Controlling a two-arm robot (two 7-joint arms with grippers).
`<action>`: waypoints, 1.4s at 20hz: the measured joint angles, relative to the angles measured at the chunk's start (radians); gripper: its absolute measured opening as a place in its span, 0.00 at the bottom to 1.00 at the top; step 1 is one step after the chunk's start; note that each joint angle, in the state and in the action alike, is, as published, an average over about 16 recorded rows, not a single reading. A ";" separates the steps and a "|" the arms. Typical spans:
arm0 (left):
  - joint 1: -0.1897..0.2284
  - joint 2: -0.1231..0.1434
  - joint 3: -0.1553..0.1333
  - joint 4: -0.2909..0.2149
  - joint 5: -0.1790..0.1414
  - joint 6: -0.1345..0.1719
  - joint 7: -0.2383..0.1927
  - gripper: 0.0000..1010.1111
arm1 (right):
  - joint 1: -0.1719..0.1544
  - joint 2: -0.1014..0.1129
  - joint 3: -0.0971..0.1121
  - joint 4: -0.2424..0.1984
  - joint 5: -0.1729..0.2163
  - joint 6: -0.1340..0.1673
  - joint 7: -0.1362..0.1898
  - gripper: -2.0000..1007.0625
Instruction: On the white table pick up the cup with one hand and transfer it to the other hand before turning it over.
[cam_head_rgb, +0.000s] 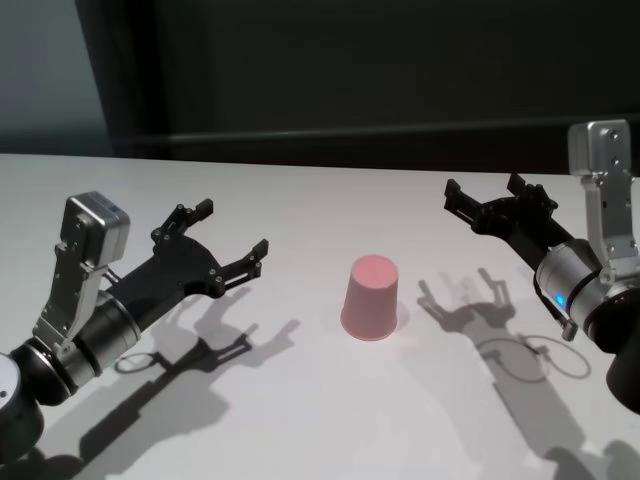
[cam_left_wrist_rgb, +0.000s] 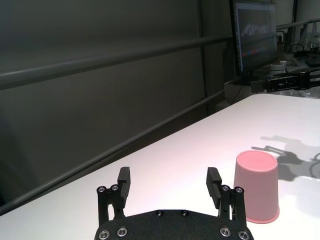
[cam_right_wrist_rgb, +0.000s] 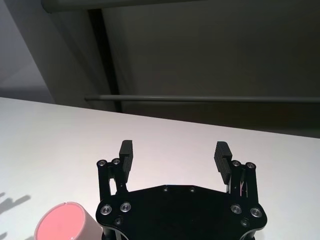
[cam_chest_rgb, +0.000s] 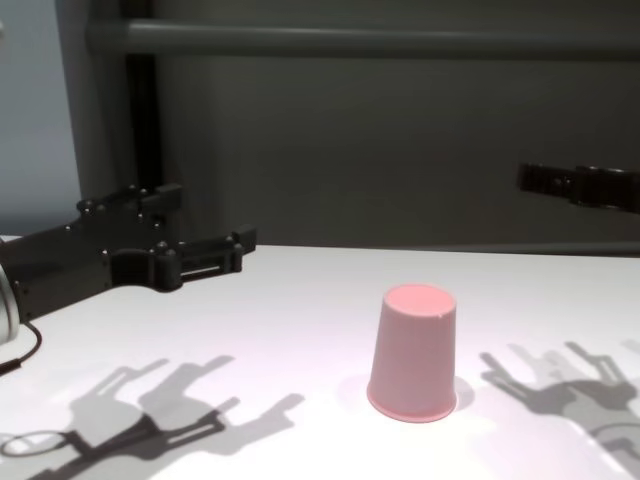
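The pink cup (cam_head_rgb: 371, 298) stands upside down, rim down, in the middle of the white table (cam_head_rgb: 300, 410). It also shows in the left wrist view (cam_left_wrist_rgb: 256, 186), the right wrist view (cam_right_wrist_rgb: 62, 226) and the chest view (cam_chest_rgb: 414, 350). My left gripper (cam_head_rgb: 233, 228) hovers open and empty over the table to the cup's left, apart from it (cam_left_wrist_rgb: 169, 176). My right gripper (cam_head_rgb: 485, 187) hovers open and empty to the cup's right and farther back (cam_right_wrist_rgb: 174, 148). Neither touches the cup.
A dark wall with horizontal rails (cam_chest_rgb: 350, 40) runs behind the table's far edge. A monitor (cam_left_wrist_rgb: 256, 35) and some equipment stand beyond the table in the left wrist view. Gripper shadows fall on the table beside the cup.
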 joint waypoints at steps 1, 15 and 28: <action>0.000 0.000 0.000 0.000 0.000 0.000 0.000 0.99 | 0.000 0.000 0.000 0.000 0.000 0.000 0.000 1.00; 0.000 0.000 0.000 0.000 0.000 0.000 0.000 0.99 | 0.004 -0.001 -0.004 0.001 -0.002 0.003 0.001 1.00; 0.000 0.000 0.000 0.000 0.000 0.000 0.000 0.99 | 0.005 -0.001 -0.005 0.001 -0.003 0.004 0.001 1.00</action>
